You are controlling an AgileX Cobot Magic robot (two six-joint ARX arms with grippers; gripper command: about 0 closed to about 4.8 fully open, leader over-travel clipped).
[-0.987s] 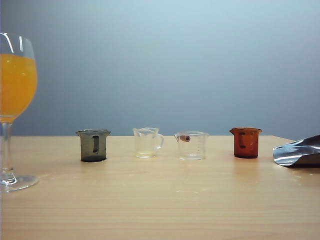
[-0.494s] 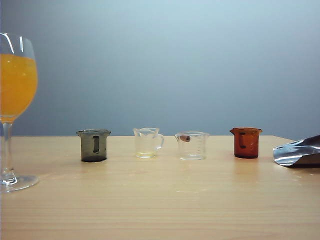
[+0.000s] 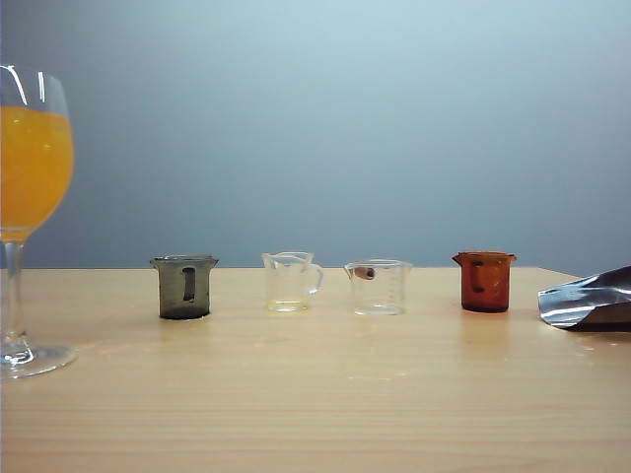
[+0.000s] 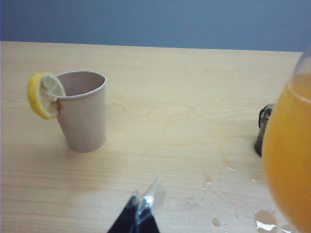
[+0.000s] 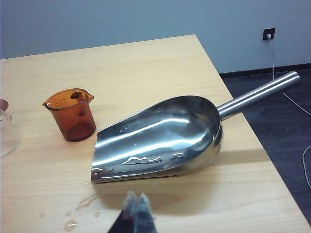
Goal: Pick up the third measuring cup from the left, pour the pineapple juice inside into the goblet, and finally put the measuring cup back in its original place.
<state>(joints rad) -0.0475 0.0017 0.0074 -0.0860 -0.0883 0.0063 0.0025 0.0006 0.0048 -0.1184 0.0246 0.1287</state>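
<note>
Left gripper [image 4: 141,214], right gripper [image 5: 137,211] above table [image 5: 146,63]

goblet [image 3: 30,217] cut by left frame edge; third measuring cup [image 3: 378,287] contents too faint to tell

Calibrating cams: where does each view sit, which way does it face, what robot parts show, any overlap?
Exterior: low at table height, facing the wall across four cups and the goblet; no arm in view.
Left wrist: angled down at a paper cup with lemon; shut left gripper tips show.
Right wrist: angled down at the scoop and orange cup; shut right gripper tips show.
Shared: goblet in exterior and left wrist; scoop and orange cup in exterior and right wrist.
</note>
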